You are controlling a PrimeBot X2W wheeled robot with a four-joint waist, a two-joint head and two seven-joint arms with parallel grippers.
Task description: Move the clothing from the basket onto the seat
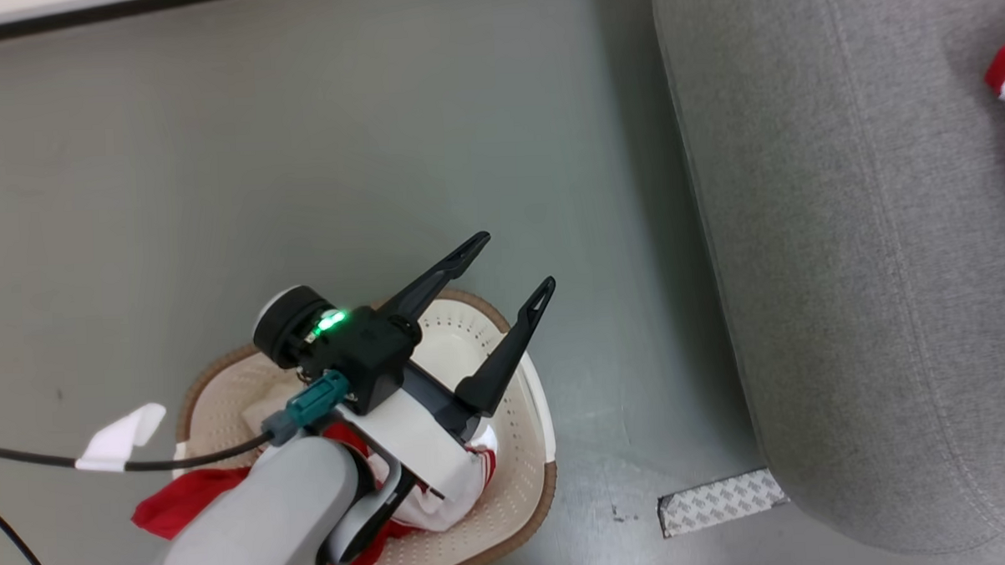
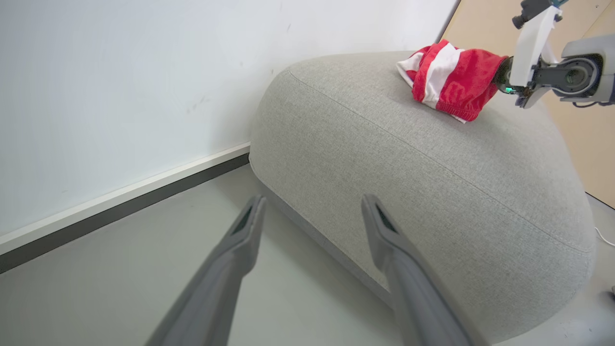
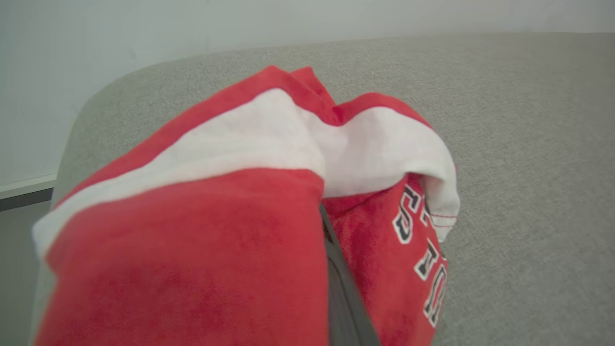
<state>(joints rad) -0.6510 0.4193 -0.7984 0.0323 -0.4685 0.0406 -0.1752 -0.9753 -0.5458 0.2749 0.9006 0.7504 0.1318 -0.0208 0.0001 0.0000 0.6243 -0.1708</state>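
My left fingers (image 1: 513, 341) stand wide apart above the basket (image 1: 522, 482) of red clothing (image 1: 184, 503). My right fingers (image 3: 343, 293) are clamped on a garment (image 3: 202, 250) on the seat (image 3: 528, 144).

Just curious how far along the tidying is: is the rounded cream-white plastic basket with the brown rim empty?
No, red and white fabric clothing lies bunched inside the basket in the head view.

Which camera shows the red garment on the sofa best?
Left wrist view: the red garment sits fully in frame on the sofa. Right wrist view is so close that it crops the cloth; head view catches just a sliver at its right edge.
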